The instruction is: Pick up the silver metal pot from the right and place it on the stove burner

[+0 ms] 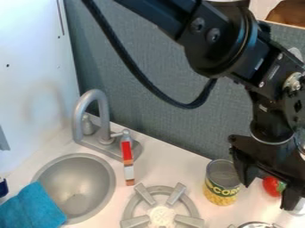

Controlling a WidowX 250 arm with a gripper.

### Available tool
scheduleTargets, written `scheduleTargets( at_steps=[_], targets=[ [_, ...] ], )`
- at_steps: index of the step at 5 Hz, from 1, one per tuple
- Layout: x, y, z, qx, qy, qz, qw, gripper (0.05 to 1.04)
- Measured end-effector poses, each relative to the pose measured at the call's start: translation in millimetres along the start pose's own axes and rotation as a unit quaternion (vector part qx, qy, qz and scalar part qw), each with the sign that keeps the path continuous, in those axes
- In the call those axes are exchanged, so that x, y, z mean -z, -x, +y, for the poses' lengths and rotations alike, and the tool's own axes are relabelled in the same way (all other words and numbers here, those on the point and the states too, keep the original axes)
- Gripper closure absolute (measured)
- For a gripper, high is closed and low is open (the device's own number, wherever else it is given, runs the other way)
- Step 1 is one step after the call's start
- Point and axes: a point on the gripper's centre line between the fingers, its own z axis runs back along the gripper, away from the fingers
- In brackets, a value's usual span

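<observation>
"Black arm (205,33), biggest thing here. Where's it at?"

"Upper R of view, claw (268,191) hanging down over the R end of the counter (173,158). Fingers well apart, nothing clamped AFAICT."

"Next size down?"

"Grey basin (101,182), lower L, w/ curved tap (77,120) behind it. Burner grate (143,193) lower mid. Blue cloth (35,207) over the basin's near-L rim; prob. soft, folds easily."

"And the corn can (221,185)?"

"Upright, R of the burner, right by the claw's L-hand finger in view; can't tell if they touch. Stiff wall, prob. smooth, so a bit slippery. Wt. unknown: heavy if full, light if empty. Best grip = across the sides, approx. mid-height, pads square to the curve."

"Smaller stuff?"

"Red-and-wood-toned stick (128,153) leaning at the tap base. Then the red thing w/ green bit (271,186), on the counter, seen btwn the spread fingers."

"How'd that one handle?"

"Looks like toy veg: prob. light, maybe hard plastic, not v. fragile. Rounded, so it could roll or squirt out if pinched off-centre. Take it round the widest red part, low, w/ gentle pressure; skip the green bit, poor hold."
</observation>
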Motion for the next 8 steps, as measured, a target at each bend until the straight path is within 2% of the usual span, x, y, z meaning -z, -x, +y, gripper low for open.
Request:
scheduleTargets(
  at_steps=[1, 2, 4, 6, 7, 8],
  targets=[
    [11, 7, 2, -0.001, -0.006, 0.018, 0.9998, 0.082],
    [32, 16, 9, 0.003, -0.026, 0.046, 0.9986, 0.082],
    [63, 19, 1, 0.016, -0.039, 0.07, 0.9966, 0.082],
    [94, 11, -18, 0.046, -0.059, 0.102, 0.992, 0.082],
    [105, 8, -23, 0.057, -0.072, 0.113, 0.9893, 0.082],
    [108, 3, -23, 0.055, -0.08, 0.114, 0.9888, 0.083]
  ],
)
